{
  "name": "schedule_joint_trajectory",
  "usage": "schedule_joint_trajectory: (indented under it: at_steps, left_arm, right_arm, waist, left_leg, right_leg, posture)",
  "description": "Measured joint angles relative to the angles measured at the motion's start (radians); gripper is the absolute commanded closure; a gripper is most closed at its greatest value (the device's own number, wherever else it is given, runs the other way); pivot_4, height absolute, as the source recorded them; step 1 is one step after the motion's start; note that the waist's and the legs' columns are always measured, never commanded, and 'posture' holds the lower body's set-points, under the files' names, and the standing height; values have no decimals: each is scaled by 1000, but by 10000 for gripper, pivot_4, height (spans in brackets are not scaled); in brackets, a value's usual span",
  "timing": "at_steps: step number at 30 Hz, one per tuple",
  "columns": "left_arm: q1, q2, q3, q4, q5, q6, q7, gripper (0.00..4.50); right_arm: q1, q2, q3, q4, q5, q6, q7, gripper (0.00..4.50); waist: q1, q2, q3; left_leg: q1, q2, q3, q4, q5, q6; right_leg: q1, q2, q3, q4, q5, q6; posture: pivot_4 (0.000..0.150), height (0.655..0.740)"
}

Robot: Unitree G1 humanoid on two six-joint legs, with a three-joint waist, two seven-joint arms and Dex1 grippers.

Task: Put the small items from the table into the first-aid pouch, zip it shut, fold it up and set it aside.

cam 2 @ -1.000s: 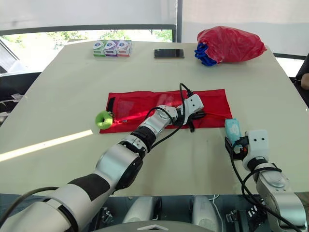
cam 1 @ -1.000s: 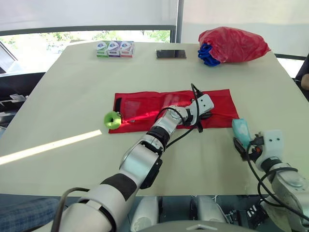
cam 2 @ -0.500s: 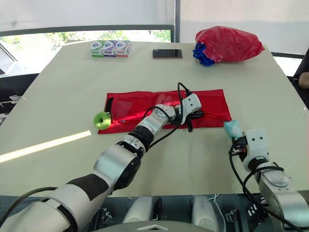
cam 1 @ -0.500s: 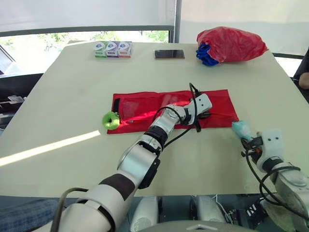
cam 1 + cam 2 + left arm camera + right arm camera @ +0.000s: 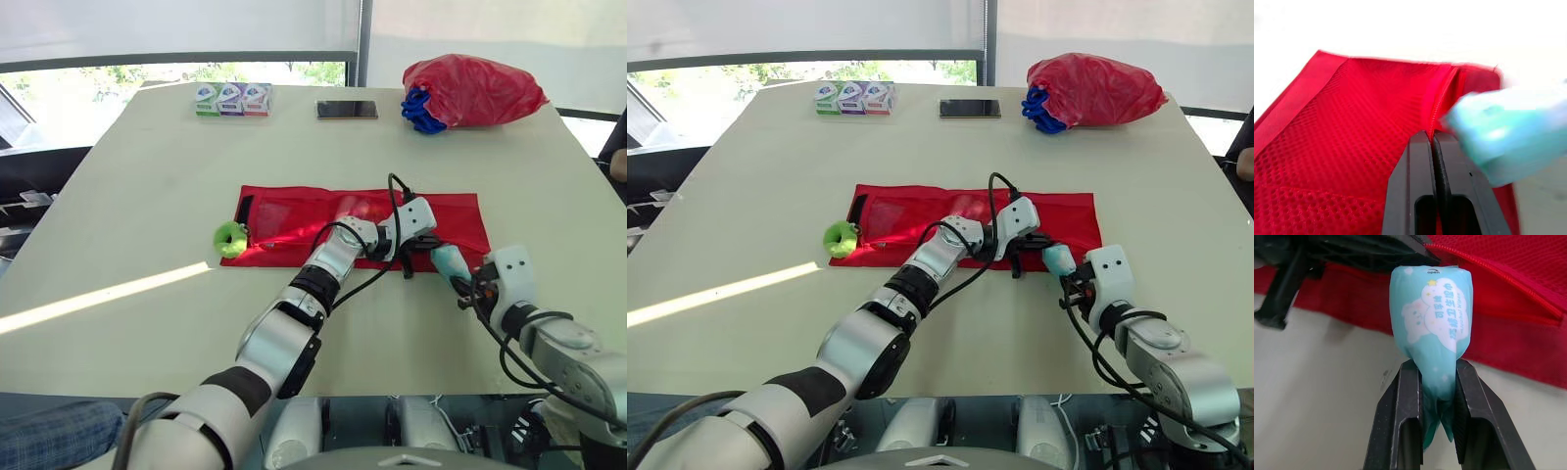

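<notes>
**Head view and both wrist views.** A red mesh first-aid pouch [image 5: 294, 220] lies unfolded and flat across the middle of the pale worktop [image 5: 147, 186]. Its long side runs from your left to your right.

**Left arm.** Your left arm reaches across the pouch. Your left tool [image 5: 1433, 138] sits at the near edge of the pouch's right-hand part. In the left wrist view its two black fingers are pressed together on the red fabric, just where the zip seam runs up to them. Read this tool as closed on the pouch's zip edge.

**Right arm.** Your right tool [image 5: 1437, 368] is clamped on a pale blue tissue packet [image 5: 1432, 316] printed with clouds and a small bear. The fingers pinch the packet's narrow tail, and its broad end points toward the pouch. That broad end is just beside the left tool's fingertips and the pouch's near edge. Whether it touches the fabric cannot be told. The packet is outside the pouch.

**Other items.** A green roll of tape [image 5: 231, 239] rests on the worktop against the near corner of the pouch's left end. Three things lie along the far side of the worktop, well apart from the pouch. From your left to your right they are a row of three small boxes [image 5: 233, 99], a dark flat phone [image 5: 347, 110] and a red plastic bag [image 5: 480, 88] with a blue bunch at its left end.
</notes>
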Motion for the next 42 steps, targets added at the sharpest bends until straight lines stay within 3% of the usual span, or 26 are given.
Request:
schedule_joint_trajectory:
  at_steps: [16,23,24,34,42]
  left_arm:
    - [79,-13,-32,-175,-22,53,-25,45000]
    - [82,-7,-36,-167,-21,58,-14,45000]
    - [82,-9,-38,-160,-21,58,-13,45000]
    - [11,-44,-39,2,-6,41,91,45000]
    - [7,-53,-37,29,-5,21,94,45000]
  right_arm:
    - [-252,280,-29,287,-145,-108,-224,43006]
    - [-258,256,-12,378,-209,-196,-217,9314]
    - [-239,238,-11,364,-216,-196,-209,7689]
    - [-70,100,41,79,-122,-67,-31,7689]
    - [19,33,21,-26,-34,-66,92,7689]
  waist:
    - [-2,2,-1]
    - [-2,2,-1]
    - [-1,2,-1]
    - [-15,3,-1]
    - [-19,2,-1]
  left_leg:
    - [1,0,1,0,0,-1]
    - [0,0,1,0,1,-1]
    - [0,0,1,0,1,-1]
    - [0,0,0,0,0,0]
    - [0,0,0,0,0,0]
  right_leg:
    - [0,0,0,0,0,0]
    - [0,0,1,0,0,0]
    - [0,0,0,0,0,0]
    - [0,0,0,0,0,0]
    - [0,0,0,-1,0,0]
  posture:
    - [1500,7400]
    - [1500,7400]
    - [1500,7400]
    - [1500,7400]
    - [1500,7400]
